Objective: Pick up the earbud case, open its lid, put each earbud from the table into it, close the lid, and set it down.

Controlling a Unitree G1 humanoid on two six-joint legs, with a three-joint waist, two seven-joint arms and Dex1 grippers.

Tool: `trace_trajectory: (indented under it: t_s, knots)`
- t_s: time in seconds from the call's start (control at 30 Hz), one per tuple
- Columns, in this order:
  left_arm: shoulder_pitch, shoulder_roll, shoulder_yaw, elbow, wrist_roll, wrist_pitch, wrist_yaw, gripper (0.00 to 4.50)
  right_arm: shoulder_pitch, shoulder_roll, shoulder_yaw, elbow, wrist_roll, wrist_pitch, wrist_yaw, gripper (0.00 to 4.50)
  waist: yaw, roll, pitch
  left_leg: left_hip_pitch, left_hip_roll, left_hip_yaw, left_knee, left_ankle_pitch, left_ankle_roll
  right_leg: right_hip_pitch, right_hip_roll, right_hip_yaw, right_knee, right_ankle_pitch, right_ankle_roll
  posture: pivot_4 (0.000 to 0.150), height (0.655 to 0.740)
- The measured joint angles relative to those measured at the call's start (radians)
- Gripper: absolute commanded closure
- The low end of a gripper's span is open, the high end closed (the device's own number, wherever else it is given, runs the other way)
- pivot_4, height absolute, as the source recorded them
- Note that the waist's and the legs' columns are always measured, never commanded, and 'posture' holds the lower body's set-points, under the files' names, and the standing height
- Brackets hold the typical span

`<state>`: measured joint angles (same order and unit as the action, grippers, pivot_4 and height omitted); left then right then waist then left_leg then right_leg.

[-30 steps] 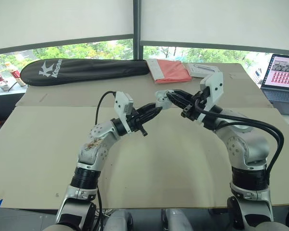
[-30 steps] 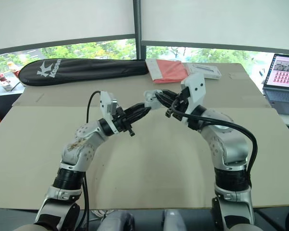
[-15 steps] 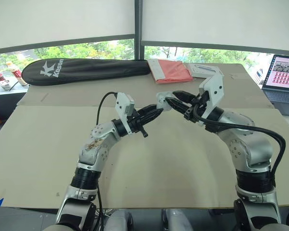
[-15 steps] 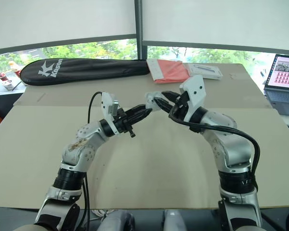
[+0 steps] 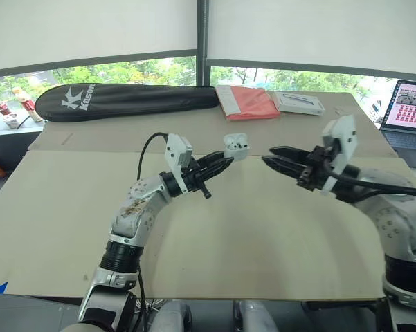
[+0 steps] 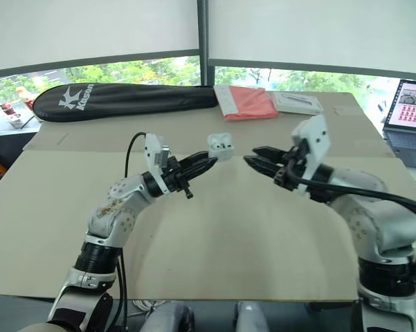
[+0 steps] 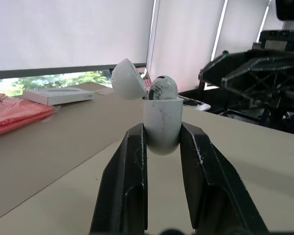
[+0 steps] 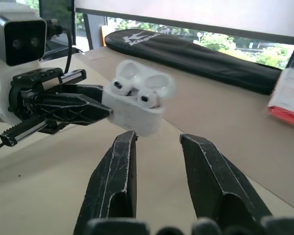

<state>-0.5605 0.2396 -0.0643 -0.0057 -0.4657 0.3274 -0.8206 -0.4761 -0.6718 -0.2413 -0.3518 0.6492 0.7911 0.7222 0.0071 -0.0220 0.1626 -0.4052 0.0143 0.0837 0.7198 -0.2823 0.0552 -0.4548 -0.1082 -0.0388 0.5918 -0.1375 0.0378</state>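
Currently | earbud case [image 5: 236,146] white, lid flipped open, two earbuds [image 8: 146,99] seated inside | left gripper [image 5: 225,160] clamps its base at the fingertips, above the table [image 5: 263,228] | right gripper [image 5: 267,154] spread, empty, facing case, not touching

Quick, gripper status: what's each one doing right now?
Left gripper: shut on the earbud case.
Right gripper: open, holding nothing, apart from the case.
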Motion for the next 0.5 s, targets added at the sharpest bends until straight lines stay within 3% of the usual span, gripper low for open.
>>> trace_trajectory:
  t_s: [0.1,0.13,0.3,0.5]
  knots:
    - [0.0,0.015,-0.024,-0.005,-0.008,0.02,-0.044,4.04,-0.047,0.025,0.001,0.13,-0.028,-0.001,-0.05,4.36,-0.003,0.0,0.0,0.0,0.0,0.0,0.0,0.0,0.0,0.0,0.0,0.001,0.001,0.0,0.0,0.15,0.74]
    - [-0.001,0.023,-0.037,-0.01,-0.008,0.029,-0.061,4.04,-0.071,0.044,0.007,0.187,-0.045,-0.005,-0.068,4.47,-0.005,0.0,0.0,0.0,0.0,0.0,0.0,0.0,0.0,0.0,0.0,0.001,0.001,0.0,0.0,0.15,0.74]
    - [-0.02,0.038,-0.069,-0.02,-0.008,0.049,-0.114,4.04,-0.152,0.105,0.079,0.33,-0.073,-0.012,-0.06,4.47,-0.006,0.0,0.0,-0.001,0.0,0.001,-0.001,0.0,0.0,-0.001,0.0,0.001,0.001,0.0,0.0,0.15,0.74]
    - [-0.034,0.041,-0.083,-0.017,0.002,0.042,-0.136,4.04,-0.221,0.13,0.104,0.295,0.095,0.169,0.022,4.47,-0.001,0.0,0.0,-0.001,0.0,0.0,-0.001,0.0,0.0,0.0,0.0,0.0,0.001,0.0,0.0,0.15,0.74]
